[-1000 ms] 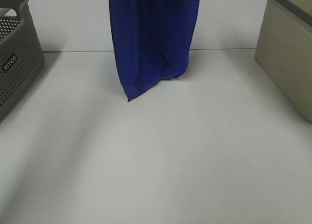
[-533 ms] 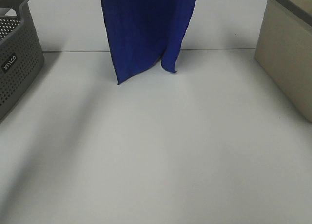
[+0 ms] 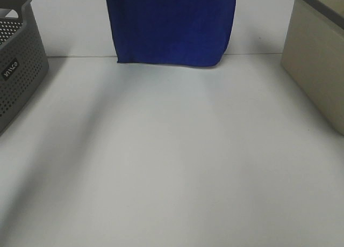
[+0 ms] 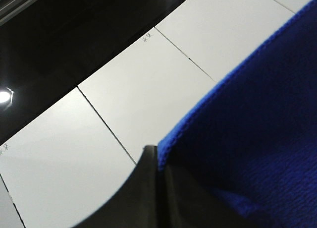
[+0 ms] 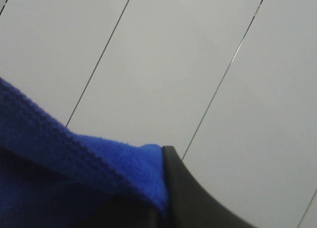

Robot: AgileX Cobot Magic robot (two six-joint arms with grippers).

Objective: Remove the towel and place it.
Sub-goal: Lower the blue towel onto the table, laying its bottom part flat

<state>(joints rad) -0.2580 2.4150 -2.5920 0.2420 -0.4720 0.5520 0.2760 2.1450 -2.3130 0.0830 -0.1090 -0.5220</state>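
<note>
A grey basket (image 3: 19, 70) sits at 10 o'clock on the white table (image 3: 172, 166). The towel (image 3: 171, 27) hangs at 12 o'clock, spread flat as a broad blue sheet. Its lower hem runs level from 9 to 3, just over the table's far edge and seemingly clear of the surface. A beige box (image 3: 317, 59) stands at 2 o'clock.

Both claws are above the top of the high view. In the left wrist view, the left claw (image 4: 159, 161) has its dark fingers closed together, with the towel's stitched edge (image 4: 257, 129) pinched between them. In the right wrist view, the right claw (image 5: 158, 208) is likewise closed on a blue corner (image 5: 74, 188).

The towel therefore hangs straight down from the two claws, one upper corner in each. Its held edge lies crosswise between them, and neither arm is the nearer. Bare table lies toward 6 o'clock. Laying the towel there likely calls for both arms to come down and forward together, keeping the hem square so it lands first.
</note>
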